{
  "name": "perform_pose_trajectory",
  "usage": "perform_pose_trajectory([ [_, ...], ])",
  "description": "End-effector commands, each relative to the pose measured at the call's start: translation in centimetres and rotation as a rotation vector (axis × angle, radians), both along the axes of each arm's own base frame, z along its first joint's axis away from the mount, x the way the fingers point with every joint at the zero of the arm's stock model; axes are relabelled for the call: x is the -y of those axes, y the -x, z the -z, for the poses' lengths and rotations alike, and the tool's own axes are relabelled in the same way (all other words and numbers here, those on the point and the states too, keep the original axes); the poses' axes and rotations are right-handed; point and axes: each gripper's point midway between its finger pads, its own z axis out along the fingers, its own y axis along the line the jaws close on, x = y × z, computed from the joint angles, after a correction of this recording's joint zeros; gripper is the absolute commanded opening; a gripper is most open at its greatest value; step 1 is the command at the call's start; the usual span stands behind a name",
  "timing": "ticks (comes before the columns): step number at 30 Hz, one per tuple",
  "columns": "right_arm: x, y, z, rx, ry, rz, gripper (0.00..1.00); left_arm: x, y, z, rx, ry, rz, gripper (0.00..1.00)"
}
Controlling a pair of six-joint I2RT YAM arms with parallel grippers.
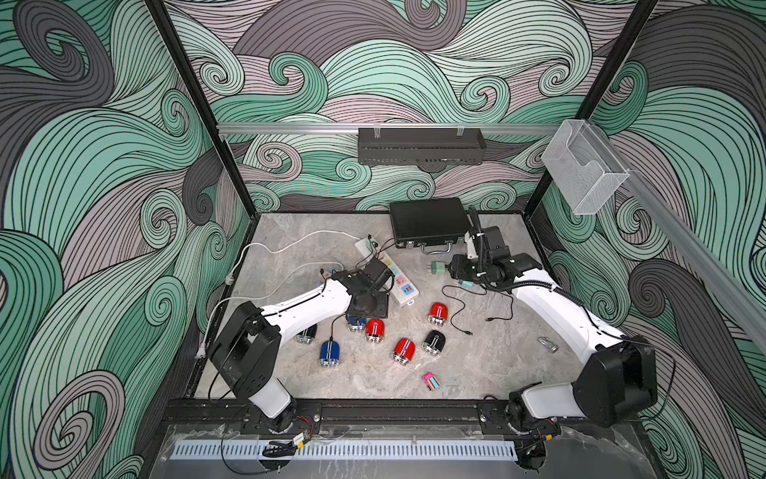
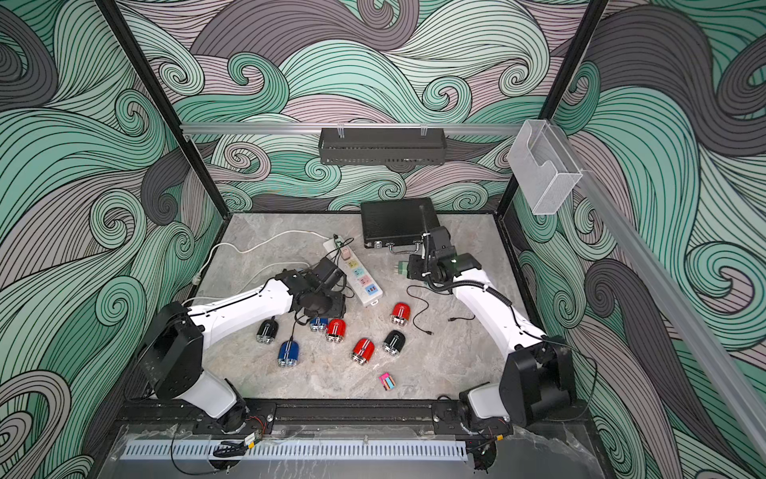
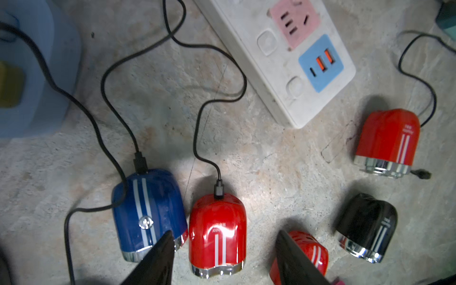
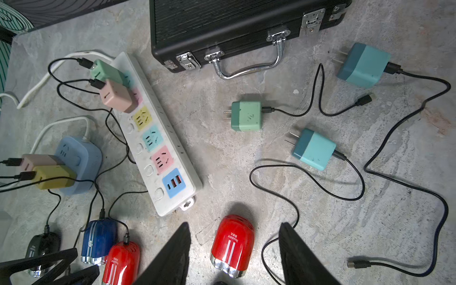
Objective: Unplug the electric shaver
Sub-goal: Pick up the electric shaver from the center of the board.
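Both pairs of jaws apart, empty; blue shaver (image 1: 357, 325) half hidden under left arm (image 1: 306, 305).

Both top views give me one high look from above the near edge, tilted down toward the far wall, taking in the whole grey marbled stone bench (image 1: 476, 365). My left wrist camera hangs close over the bench, looking past the left hand (image 3: 224, 233) at the near end of the long white plastic power strip (image 3: 276, 66). My right wrist camera, past the right hand (image 4: 234, 224), looks from farther off and shares that strip, full length.
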Motion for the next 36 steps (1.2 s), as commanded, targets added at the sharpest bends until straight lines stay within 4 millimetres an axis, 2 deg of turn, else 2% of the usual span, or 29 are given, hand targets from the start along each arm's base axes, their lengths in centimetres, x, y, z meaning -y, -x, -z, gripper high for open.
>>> perform_pose_trajectory([
  [1, -0.2, 1.0, 0.9, -0.014, 0.042, -0.018, 0.58, 0.0, 0.6, 0.7, 0.001, -0.044, -0.026, 0.64],
  [10, -1.2, 1.7, 2.5, -0.038, 0.066, -0.044, 0.58, -0.1, 2.2, 3.3, -0.034, -0.122, -0.04, 0.64],
  [25, -1.9, 1.9, 4.0, -0.066, 0.065, -0.061, 0.57, -0.5, 3.5, 5.3, -0.06, -0.204, -0.047, 0.64],
  [36, -1.7, 2.0, 5.1, -0.086, 0.081, -0.06, 0.57, 0.0, 4.1, 6.3, -0.078, -0.228, -0.038, 0.64],
])
